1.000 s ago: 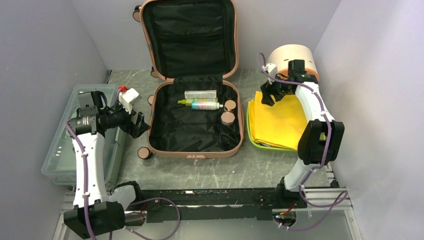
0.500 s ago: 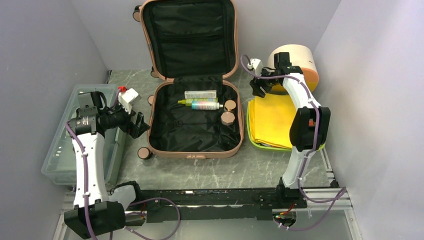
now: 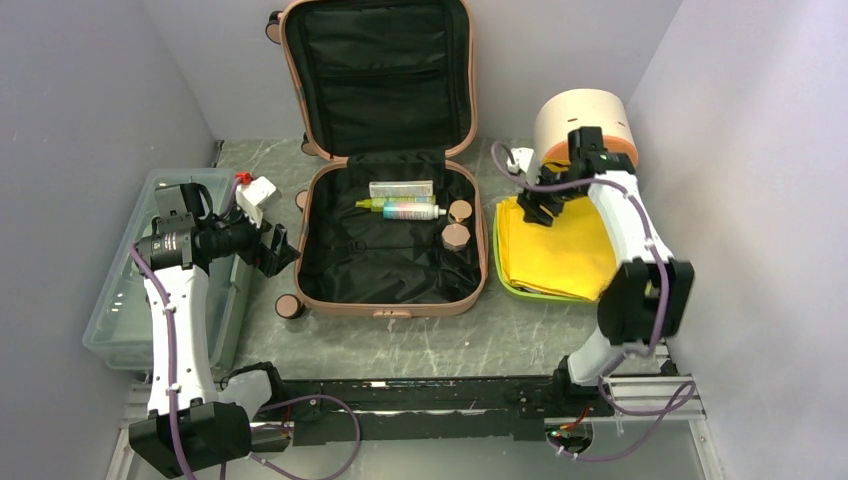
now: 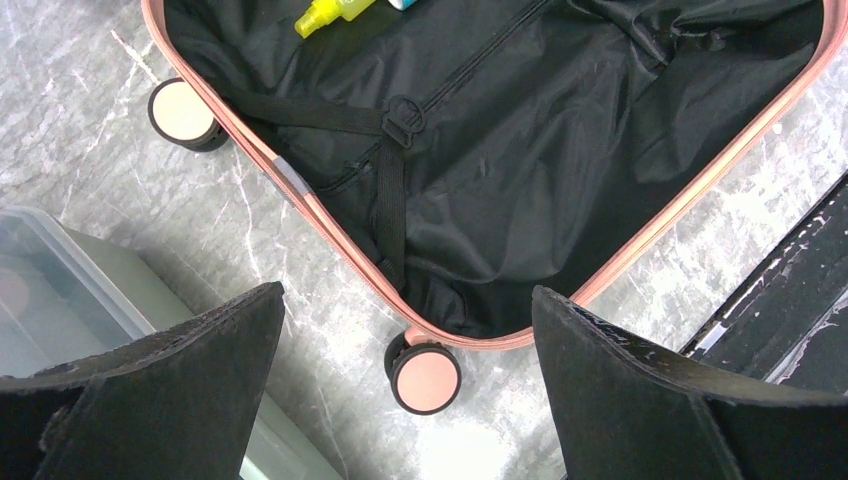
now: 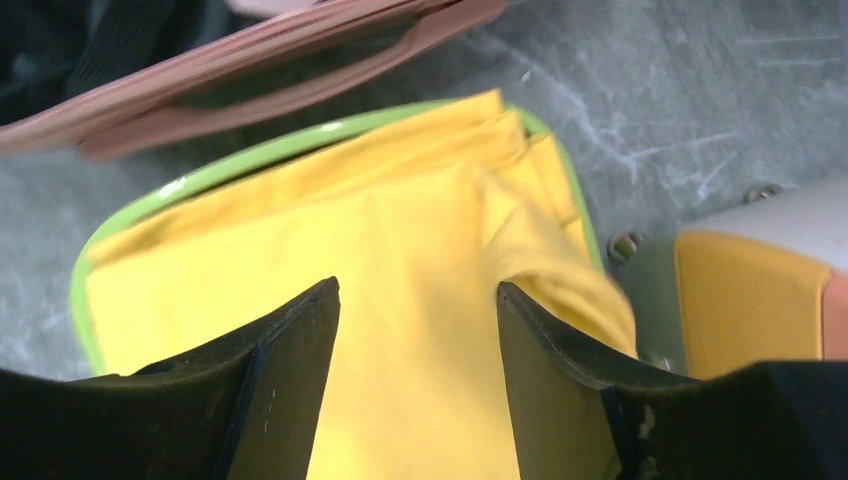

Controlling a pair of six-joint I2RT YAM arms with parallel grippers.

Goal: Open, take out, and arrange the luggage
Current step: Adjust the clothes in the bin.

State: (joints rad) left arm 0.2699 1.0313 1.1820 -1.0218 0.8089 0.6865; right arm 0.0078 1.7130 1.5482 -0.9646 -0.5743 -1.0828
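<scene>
The left gripper (image 3: pixel 278 250) is hanging wide open beside 1 clear bin (image 3: pixel 130 300), the luggage (image 3: pixel 385 306) is lying open mid-table with 1 flat packet (image 3: pixel 401 189), 2 tubes (image 3: pixel 412 211) and 2 round jars (image 3: pixel 455 236) inside, and the right gripper (image 5: pixel 418 290), jaws apart and empty above 1 yellow cloth (image 3: pixel 555 250), should probably be lifting clear before crossing.
</scene>
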